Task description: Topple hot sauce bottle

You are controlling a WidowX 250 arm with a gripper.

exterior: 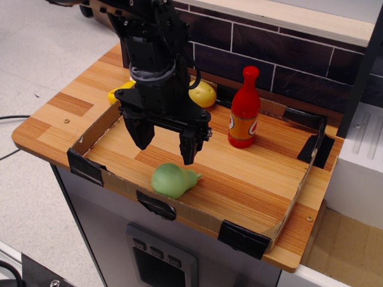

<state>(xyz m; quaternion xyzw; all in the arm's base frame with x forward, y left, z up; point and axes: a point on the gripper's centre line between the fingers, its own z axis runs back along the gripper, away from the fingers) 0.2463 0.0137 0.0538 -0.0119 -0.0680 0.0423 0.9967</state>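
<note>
1. The tool [166, 143] hangs over the left-middle part of the bench [54, 128], its two dark fingers pointing down and standing apart with nothing between them
2. The hot sauce bottle [244, 110] stands upright inside the low cardboard border [90, 134], toward the back right, near the brick-pattern wall [269, 54]
3. The bottle lies to the right of the tool in the picture and a little farther back; the two are well apart, with bare wood between them
4. Its long axis is vertical, cap up, so a sideways push high on the neck would likely tip it most readily
5. A green pear [173, 179] lies just below the tool's fingertips, toward the front; a yellow lemon-like fruit [203, 94] sits behind the tool, between it and the wall
6. Judged from this layout, the tool would need to travel rightward and back, and the lemon-like fruit lies close to that path
</note>
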